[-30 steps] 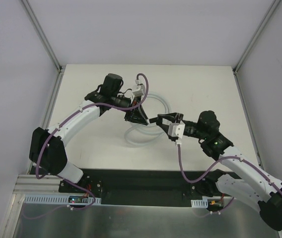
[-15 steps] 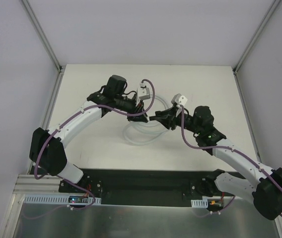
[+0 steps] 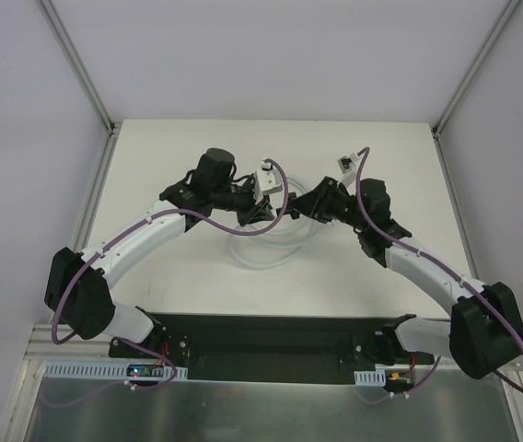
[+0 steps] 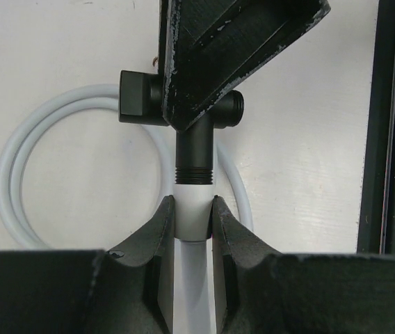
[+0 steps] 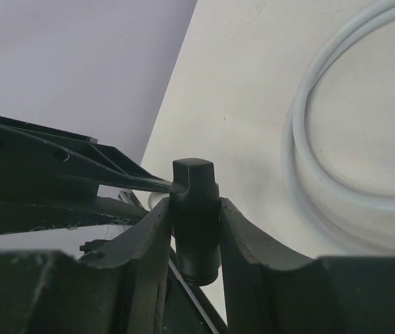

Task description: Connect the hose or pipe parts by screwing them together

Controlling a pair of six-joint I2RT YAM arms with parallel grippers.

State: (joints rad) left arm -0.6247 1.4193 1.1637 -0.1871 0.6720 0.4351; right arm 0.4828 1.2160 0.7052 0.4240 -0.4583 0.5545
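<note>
From above, my left hand point(image 3: 266, 210) and right hand point(image 3: 306, 206) meet tip to tip over the middle of the table point(image 3: 179, 157), with the white hose point(image 3: 260, 253) lying coiled on the table just near of them; the joint itself is too small to read here. Through the left wrist camera, the left hand is closed tight on the hose's end piece point(image 4: 192, 202), which runs straight out from between the fingers. The black T-connector point(image 4: 196, 149) sits dead ahead, its threaded stem butted against the hose end on one shared line, crossbar lying left to right, the right hand's fingers reaching in from the far side. Whether any thread has caught I cannot tell. Through the right wrist camera, the right hand is pinched nearly closed on the middle of the T-connector's crossbar, both fingers touching it. My judgement: the coming turn depends on stem and hose end staying on that single axis, the two hands equally close, one at each side of the joint.
</note>
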